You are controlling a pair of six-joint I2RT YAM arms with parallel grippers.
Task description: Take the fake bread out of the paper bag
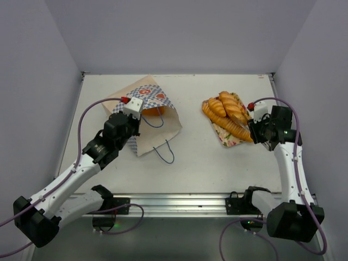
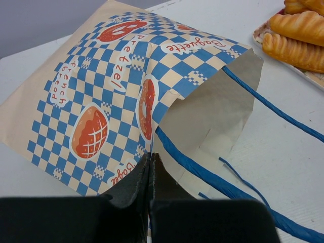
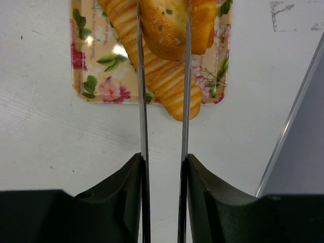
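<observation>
The paper bag (image 1: 154, 97), cream with a blue checked band, lies at centre left with its mouth facing right. My left gripper (image 1: 139, 119) is shut on the bag's front edge (image 2: 152, 147) and holds the mouth up. One orange fake bread (image 1: 154, 112) shows inside the mouth in the top view; the left wrist view hides it. Several golden fake breads (image 1: 225, 109) lie piled on the pink floral tray (image 1: 224, 139). My right gripper (image 1: 250, 126) hovers over the tray's near end, its thin fingers (image 3: 143, 101) open astride a flecked bread (image 3: 163, 30).
Blue cord handles (image 1: 166, 153) trail from the bag toward the near edge. A long ridged loaf (image 3: 172, 91) overhangs the tray's edge (image 3: 86, 76). Grey walls stand close on the left, back and right; a metal rail (image 1: 179, 202) runs along the near edge.
</observation>
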